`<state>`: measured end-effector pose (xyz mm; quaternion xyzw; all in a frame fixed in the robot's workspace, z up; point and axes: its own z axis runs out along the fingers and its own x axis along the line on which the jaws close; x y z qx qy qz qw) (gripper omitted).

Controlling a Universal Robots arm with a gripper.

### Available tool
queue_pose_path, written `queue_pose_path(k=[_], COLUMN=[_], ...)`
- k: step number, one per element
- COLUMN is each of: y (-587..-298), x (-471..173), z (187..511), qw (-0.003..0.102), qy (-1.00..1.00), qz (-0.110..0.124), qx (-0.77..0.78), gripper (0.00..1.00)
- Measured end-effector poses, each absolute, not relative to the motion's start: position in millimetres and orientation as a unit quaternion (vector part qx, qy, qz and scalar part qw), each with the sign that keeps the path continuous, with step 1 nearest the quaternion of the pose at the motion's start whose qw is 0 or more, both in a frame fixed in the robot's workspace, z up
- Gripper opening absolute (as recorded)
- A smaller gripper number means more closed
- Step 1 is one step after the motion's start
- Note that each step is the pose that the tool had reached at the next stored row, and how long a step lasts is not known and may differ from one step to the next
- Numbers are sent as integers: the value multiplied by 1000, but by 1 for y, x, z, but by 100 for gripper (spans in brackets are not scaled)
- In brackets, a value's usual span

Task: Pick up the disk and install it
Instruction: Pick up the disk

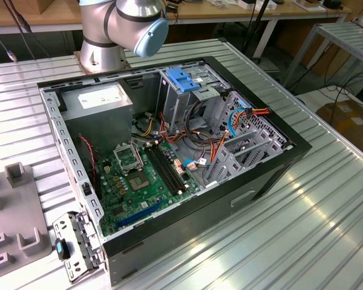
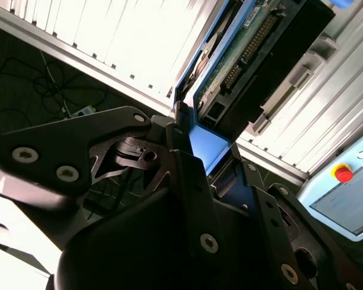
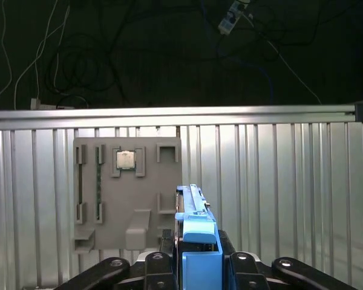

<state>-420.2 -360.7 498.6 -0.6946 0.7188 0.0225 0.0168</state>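
In both wrist views my gripper (image 2: 209, 144) (image 3: 198, 261) is shut on the disk (image 2: 245, 45) (image 3: 193, 211), pinching it at its blue plastic carrier frame. The disk stands on edge between the black fingers (image 2: 184, 154). Its green circuit-board side and connector row show in the second wrist view. In the first wrist view the disk hangs above the ribbed metal table (image 3: 290, 181), beside a grey fixture plate (image 3: 127, 199). The open computer case (image 1: 169, 151) lies on its side in the exterior view, with a grey drive cage and blue latch (image 1: 184, 78) at its far end.
Inside the case are a green motherboard (image 1: 139, 175), a grey power-supply box (image 1: 100, 99) and loose cables (image 1: 230, 130). The arm's base (image 1: 118, 30) stands behind the case. The fixture plate (image 1: 12, 211) lies at the exterior view's left. A pendant with a red button (image 2: 343, 174) sits off the table.
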Motion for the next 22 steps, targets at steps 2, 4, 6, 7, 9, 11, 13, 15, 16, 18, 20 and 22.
queue_pose_path(k=[2, 4, 6, 7, 9, 11, 13, 15, 16, 18, 20, 22], y=[-361, -361, -361, -361, -361, -361, -361, -361, -361, -361, -361, -361], x=[-418, -416, -414, -413, -411, -409, -406, -403, -402, -400, -397, -394], z=[499, 499, 499, 499, 499, 499, 499, 499, 499, 499, 499, 499], qw=[17, 17, 17, 17, 17, 17, 17, 17, 17, 17, 17, 17], qy=[719, 719, 719, 719, 719, 719, 719, 719, 719, 719, 719, 719], qz=[23, 23, 22, 22, 22, 23, 22, 23, 23, 23, 23, 23], qx=[-695, -695, -695, -695, -695, -695, -695, -695, -695, -695, -695, -695], gripper=[37, 37, 37, 37, 37, 37, 37, 37, 37, 37, 37, 37])
